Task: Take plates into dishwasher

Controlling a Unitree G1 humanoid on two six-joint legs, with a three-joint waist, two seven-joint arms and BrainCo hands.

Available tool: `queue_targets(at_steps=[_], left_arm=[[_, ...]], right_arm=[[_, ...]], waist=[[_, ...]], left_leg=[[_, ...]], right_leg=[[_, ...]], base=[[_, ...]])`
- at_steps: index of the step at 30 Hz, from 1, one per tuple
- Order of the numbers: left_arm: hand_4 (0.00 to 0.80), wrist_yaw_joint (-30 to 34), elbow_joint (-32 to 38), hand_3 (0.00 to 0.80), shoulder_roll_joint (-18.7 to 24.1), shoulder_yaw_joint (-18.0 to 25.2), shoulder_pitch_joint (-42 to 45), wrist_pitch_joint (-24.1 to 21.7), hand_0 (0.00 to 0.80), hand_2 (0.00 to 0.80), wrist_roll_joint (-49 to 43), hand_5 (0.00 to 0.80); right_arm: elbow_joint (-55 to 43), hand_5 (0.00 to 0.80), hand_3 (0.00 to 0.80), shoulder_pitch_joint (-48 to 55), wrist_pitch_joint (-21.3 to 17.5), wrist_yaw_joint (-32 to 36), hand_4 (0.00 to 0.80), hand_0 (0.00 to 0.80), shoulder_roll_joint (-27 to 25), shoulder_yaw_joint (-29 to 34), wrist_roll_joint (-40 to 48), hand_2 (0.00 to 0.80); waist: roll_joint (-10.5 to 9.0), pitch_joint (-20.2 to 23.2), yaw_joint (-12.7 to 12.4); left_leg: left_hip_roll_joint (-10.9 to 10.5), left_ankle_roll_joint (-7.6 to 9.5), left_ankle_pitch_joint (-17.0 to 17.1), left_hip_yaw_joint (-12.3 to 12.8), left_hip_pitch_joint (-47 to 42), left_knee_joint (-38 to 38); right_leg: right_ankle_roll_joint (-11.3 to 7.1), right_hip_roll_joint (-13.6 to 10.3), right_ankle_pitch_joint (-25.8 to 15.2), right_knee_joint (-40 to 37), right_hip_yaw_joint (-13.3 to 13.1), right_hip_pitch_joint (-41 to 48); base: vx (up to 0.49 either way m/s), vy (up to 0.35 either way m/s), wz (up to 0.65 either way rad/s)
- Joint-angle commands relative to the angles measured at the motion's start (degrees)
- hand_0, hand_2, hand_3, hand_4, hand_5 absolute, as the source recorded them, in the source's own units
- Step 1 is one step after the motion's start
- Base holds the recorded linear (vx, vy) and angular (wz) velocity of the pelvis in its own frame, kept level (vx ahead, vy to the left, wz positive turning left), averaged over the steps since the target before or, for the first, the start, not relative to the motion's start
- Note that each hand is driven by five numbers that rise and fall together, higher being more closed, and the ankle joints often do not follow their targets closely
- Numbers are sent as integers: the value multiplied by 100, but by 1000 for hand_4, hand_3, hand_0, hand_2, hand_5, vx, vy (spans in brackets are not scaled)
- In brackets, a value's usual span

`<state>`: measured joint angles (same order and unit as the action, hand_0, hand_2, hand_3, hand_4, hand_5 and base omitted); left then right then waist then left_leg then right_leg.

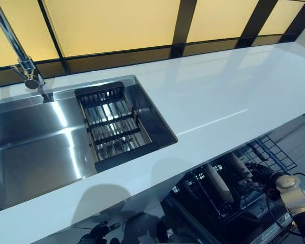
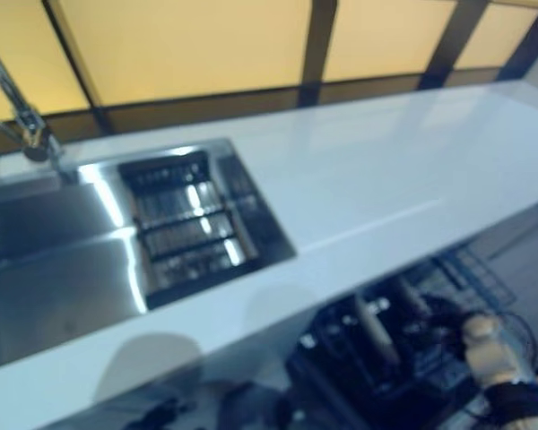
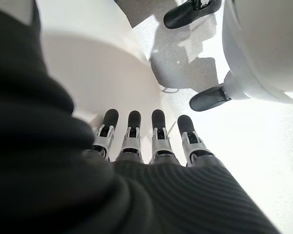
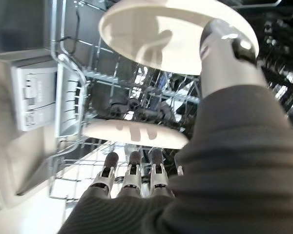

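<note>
Surface (image 1: 229,96): a long white counter is seen across the head views, with yellow panels in dark frames behind it.
Sink (image 1: 35,147): a steel basin is set into the surface at the robot's left, with a tap (image 1: 20,61) at its back edge.
Sink rack (image 1: 114,124): a dark slatted insert is laid in the right end of the sink.
Dishwasher rack (image 4: 88,117): a wire basket is seen pulled out below the front edge of the surface, at the lower right of the head views.
Plates: one white plate (image 4: 178,34) is stood in the dishwasher rack; a second plate (image 4: 134,134) is seen beside it, on or within the wires.
Right hand (image 4: 132,180): reached down to the rack; the thumb is spread open, while the fingers (image 4: 131,170) are kept straight and side by side.
Left hand (image 3: 146,136): hung low beside the robot, nothing held, fingers straight and slightly apart.
</note>
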<state>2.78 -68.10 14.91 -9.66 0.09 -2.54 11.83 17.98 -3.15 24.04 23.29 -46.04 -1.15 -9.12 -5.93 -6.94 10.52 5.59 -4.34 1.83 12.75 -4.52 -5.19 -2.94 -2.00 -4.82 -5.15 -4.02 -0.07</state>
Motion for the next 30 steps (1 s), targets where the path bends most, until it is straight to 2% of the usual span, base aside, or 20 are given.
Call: queue_targets(at_steps=[1,11,16,19,26,30], left_arm=[[0,-47,-273,0,174,136,-190,-127,0,0,-291,0],[0,-132,-335,0,184,242,-107,-187,0,0,-319,0],[0,-171,-320,0,157,224,-55,-195,0,0,-283,0],[0,-165,-300,0,150,218,0,-194,0,0,-288,0],[0,-148,-328,0,214,232,102,-199,0,0,-398,0],[0,-149,-400,0,286,247,146,-196,0,0,-421,0]], right_arm=[[-249,0,0,-99,-97,-135,0,0,-348,252,294,0],[-606,0,0,220,-274,-316,0,0,-376,652,580,0],[-618,0,0,230,-199,-605,0,0,-379,779,730,0],[-493,0,0,320,-68,-853,0,0,-345,970,817,0],[93,0,0,516,-28,-1444,0,0,-290,1403,1134,0],[379,0,0,735,-154,-1574,0,0,-332,1736,1234,0]], waist=[[-220,84,8],[-209,108,110],[-181,111,145],[-158,126,162],[-138,169,198],[-111,167,257]], left_leg=[[130,213,-332,-92,-308,19],[140,238,-377,41,-420,19],[142,239,-388,83,-467,19],[129,234,-398,93,-480,19],[151,232,-421,94,-516,19],[236,211,-440,116,-631,29]], right_leg=[[-495,-287,-365,15,-73,-236],[-493,-288,-371,15,-145,-234],[-485,-275,-361,15,-190,-208],[-485,-274,-350,15,-209,-193],[-462,-261,-323,15,-241,-154],[-390,-214,-226,116,-262,-123]], base=[[14,3,-4],[9,-7,-6],[0,-4,-1],[0,0,0],[12,-45,-5],[-3,-108,-3]])
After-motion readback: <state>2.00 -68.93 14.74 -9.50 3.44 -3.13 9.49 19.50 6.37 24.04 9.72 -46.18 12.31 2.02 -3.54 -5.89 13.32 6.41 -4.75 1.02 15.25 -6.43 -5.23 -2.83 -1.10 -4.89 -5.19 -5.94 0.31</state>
